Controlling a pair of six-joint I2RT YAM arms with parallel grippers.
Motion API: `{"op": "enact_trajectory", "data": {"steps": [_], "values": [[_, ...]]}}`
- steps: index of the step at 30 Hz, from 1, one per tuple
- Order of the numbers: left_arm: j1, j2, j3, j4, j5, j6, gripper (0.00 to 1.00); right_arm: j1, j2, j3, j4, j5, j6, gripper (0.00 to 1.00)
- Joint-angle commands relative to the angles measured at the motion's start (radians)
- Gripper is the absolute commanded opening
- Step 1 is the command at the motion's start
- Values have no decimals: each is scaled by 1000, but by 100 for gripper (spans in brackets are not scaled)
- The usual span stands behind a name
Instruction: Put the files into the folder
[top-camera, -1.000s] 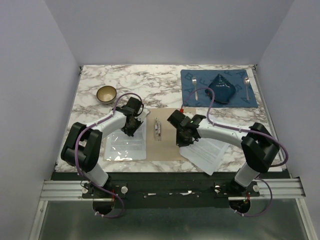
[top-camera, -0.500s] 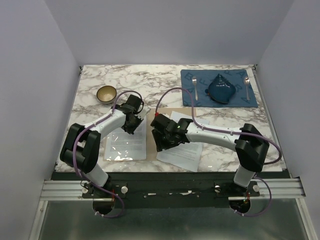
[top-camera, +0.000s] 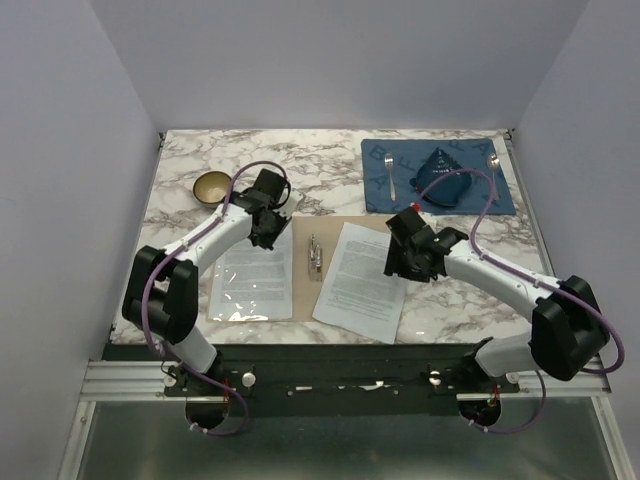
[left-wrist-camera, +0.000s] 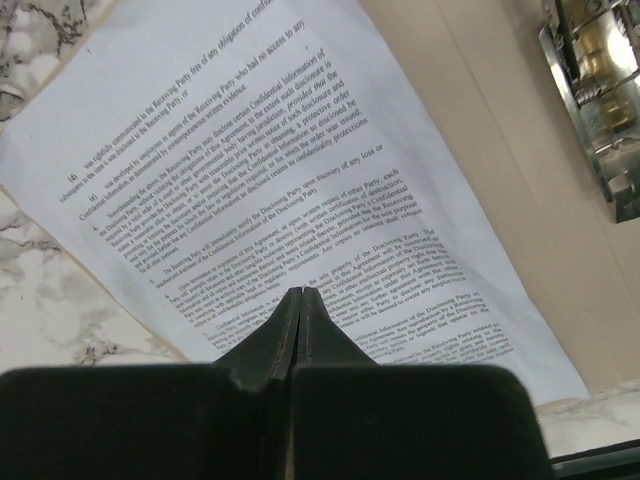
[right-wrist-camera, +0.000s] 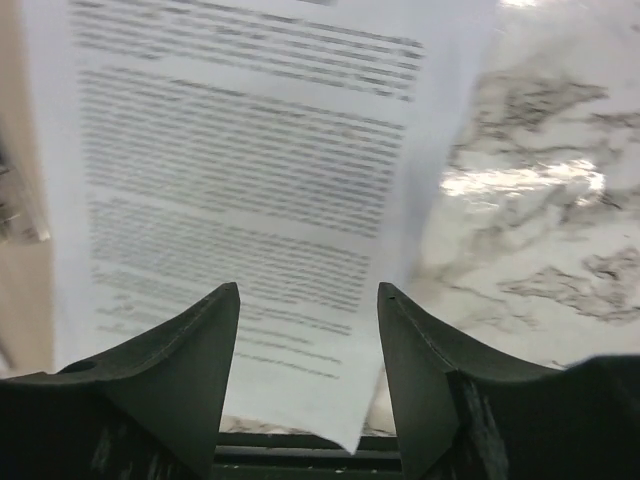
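Found folder (top-camera: 305, 297) lying open and flat on bench (top-camera: 300, 160), between the two arms, with clip (top-camera: 315, 257) at its spine.

Noted left sheet (top-camera: 250, 285) lying square on left leaf. Noted right sheet (top-camera: 358, 285) on right leaf, skewed, with its near corner and right edge overhanging onto marble.

Observed left hand (top-camera: 268, 238) at far end of left sheet. Confirmed from wrist view as closed, with fingers (left-wrist-camera: 270, 350) pressed together, nothing between them, and tips over printed text. Cannot tell whether touching paper.

Observed right hand (top-camera: 400, 265) over far right part of right sheet. Confirmed from wrist view as open, with fingers (right-wrist-camera: 200, 340) well apart, gripping nothing, above flat printed paper.

Recorded elsewhere on bench: bowl (top-camera: 212, 187) at far left; blue placemat (top-camera: 372, 200) at far right, carrying fork (top-camera: 390, 176), spoon (top-camera: 493, 165) and dark folded cloth (top-camera: 443, 176).
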Motion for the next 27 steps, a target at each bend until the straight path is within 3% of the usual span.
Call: {"op": "enact_trajectory", "data": {"steps": [1, 5, 15, 20, 27], "values": [[-2, 73, 88, -17, 36, -38, 0, -105, 6, -70, -15, -21, 0, 65], [-34, 162, 168, -17, 34, -63, 0, -174, 42, -98, 45, -77, -23, 65], [-69, 359, 346, -26, -22, -81, 0, -185, 125, -98, 135, -134, -41, 59], [-106, 423, 405, -32, -36, -77, 0, -190, 154, -75, 154, -136, -64, 52], [-140, 485, 457, -52, -58, -77, 0, -190, 156, -47, 175, -133, -109, 31]]}}
